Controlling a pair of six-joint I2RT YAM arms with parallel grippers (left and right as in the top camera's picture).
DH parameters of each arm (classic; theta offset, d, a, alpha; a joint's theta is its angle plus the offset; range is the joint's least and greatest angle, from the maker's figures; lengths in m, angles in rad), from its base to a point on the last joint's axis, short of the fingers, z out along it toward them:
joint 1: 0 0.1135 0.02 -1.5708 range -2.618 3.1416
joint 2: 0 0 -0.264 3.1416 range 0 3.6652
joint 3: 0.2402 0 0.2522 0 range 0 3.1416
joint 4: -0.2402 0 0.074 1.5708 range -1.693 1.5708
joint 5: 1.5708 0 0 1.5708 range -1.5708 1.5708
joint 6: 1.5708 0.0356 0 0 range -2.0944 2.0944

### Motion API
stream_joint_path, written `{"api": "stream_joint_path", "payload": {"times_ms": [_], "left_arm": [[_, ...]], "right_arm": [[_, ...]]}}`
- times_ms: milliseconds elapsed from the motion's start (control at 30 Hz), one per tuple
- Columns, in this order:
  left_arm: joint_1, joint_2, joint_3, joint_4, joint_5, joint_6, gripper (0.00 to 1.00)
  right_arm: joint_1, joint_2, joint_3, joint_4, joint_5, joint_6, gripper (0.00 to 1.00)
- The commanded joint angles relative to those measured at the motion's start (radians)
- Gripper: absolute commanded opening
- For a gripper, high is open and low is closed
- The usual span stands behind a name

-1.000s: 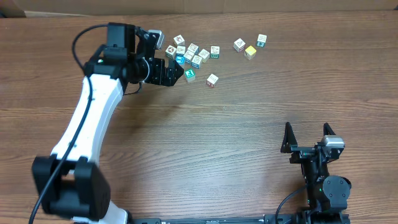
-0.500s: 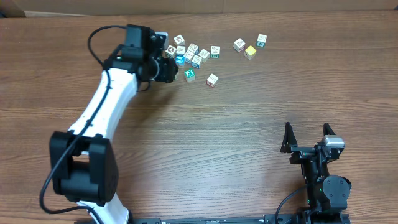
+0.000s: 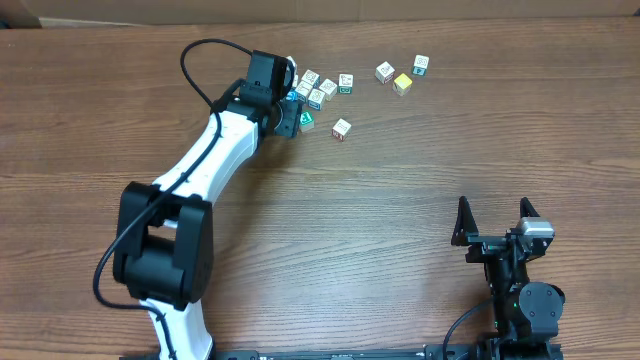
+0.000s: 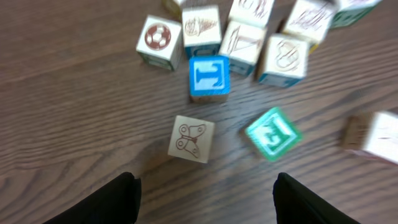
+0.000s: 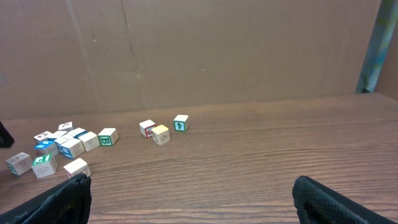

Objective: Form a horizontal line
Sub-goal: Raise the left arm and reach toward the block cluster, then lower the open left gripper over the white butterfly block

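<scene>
Hovering with its jaws spread wide and nothing between them, the left gripper (image 4: pixel 205 183) is over the left part of the cube cluster at the far side of the counter (image 3: pixel 400 220). Its two dark fingers (image 4: pixel 124 200) show at the bottom edge of the left wrist view, clear of every cube. Along the top of that view lies the horizontal line (image 4: pixel 239 40), four white-edged cubes side by side and sloping slightly down to the right. The leftmost bears a red ring and the others carry line drawings. Neighbouring cubes appear to touch, though blur prevents confirmation at the right end. A blue-faced cube (image 4: pixel 209 78) lies just below the middle of the row, touching it or nearly so. A butterfly cube (image 4: pixel 191 138) lies apart, nearer the gripper, and a green-faced cube (image 4: pixel 272 133) lies to its right, turned at an angle. Seen from overhead, a single cube (image 3: pixel 341 128) stands apart on the near side of the cluster, and a yellow-faced cube (image 3: pixel 402 83) sits in a separate group of three farther right. At the near right edge of the counter, well apart from all cubes, the right gripper (image 3: pixel 494 218) has its jaws apart and holds nothing.
</scene>
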Motion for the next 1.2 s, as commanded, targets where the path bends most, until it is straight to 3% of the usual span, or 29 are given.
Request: {"api": "stream_joint_path", "payload": {"times_ms": [0, 233, 533, 1167], "left_arm": [[0.004, 0.054, 0.025, 0.012, -0.031, 0.06, 0.68], [0.004, 0.063, 0.025, 0.041, -0.027, 0.06, 0.71], [0.006, 0.063, 0.014, 0.068, -0.032, 0.059, 0.67], [0.026, 0.063, -0.09, 0.254, -0.034, 0.051, 0.67]], "right_arm": [[0.005, -0.01, -0.011, 0.002, -0.004, -0.005, 1.0], [0.005, -0.01, -0.011, 0.002, -0.004, -0.005, 1.0], [0.005, -0.01, -0.011, 0.002, -0.004, -0.005, 1.0], [0.005, -0.01, -0.011, 0.002, -0.004, -0.005, 1.0]]}}
